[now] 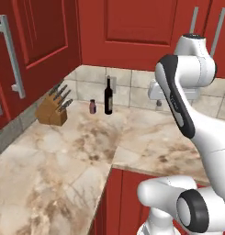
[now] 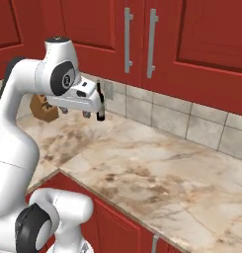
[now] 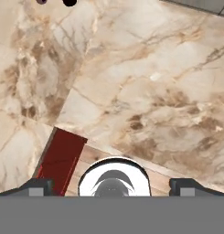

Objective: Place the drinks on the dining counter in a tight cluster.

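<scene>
**Arm raised over the wall counter, jaws spread and empty**

Nearest to you is the arm's own base and the front edge of the marble counter (image 1: pixel 63 183), with the red cabinet front (image 1: pixel 118 202) dropping away beneath it. The counter runs in an L along the tiled wall under the red wall cabinets (image 2: pixel 201 34).

Your wine bottle (image 1: pixel 108 97) stands upright at the back of the counter, near the wall tiles. It carries a pale label low on its body, but any writing on it is too small to read. Just to its left stands a small bottle (image 1: pixel 92 106), pinkish-mauve with a darker cap, apart from the wine bottle. No lettering can be made out on it either. Further left, in the corner, sits a wooden knife block (image 1: pixel 52 111) with grey handles sticking out.

Your arm rises from the base, bends at the elbow and reaches forward, well above the counter. In the right base view the hand sits in front of the wine bottle and partly hides it. The gripper (image 3: pixel 112 185) looks straight down at the marble, its two finger tips (image 3: pixel 38 186) spread wide with nothing between them.
</scene>
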You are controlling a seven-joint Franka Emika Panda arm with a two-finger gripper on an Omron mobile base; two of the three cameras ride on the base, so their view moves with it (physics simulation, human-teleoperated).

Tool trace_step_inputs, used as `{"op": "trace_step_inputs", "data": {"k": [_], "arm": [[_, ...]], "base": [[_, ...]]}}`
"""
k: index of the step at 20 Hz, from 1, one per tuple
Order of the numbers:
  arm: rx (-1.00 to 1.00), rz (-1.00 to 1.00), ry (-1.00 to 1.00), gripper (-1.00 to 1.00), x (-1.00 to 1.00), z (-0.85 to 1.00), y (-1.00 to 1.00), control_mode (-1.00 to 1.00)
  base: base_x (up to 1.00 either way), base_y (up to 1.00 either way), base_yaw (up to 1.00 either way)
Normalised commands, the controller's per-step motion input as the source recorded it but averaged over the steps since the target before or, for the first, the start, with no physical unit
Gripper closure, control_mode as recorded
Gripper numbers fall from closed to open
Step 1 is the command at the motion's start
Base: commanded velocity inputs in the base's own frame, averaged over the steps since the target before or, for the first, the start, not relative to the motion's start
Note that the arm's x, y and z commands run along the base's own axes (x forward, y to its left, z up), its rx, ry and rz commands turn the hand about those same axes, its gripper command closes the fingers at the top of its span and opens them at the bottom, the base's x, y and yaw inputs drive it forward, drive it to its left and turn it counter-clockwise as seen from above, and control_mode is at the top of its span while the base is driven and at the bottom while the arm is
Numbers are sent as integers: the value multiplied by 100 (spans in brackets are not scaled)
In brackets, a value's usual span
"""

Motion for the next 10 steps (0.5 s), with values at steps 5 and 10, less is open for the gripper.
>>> {"op": "trace_step_inputs", "data": {"k": [5, 10], "arm": [[0, 0, 0, -100, 0, 0, 0, 100], [0, 0, 0, -100, 0, 0, 0, 100]], "base": [[77, 100, -53], [99, 57, -33]]}}
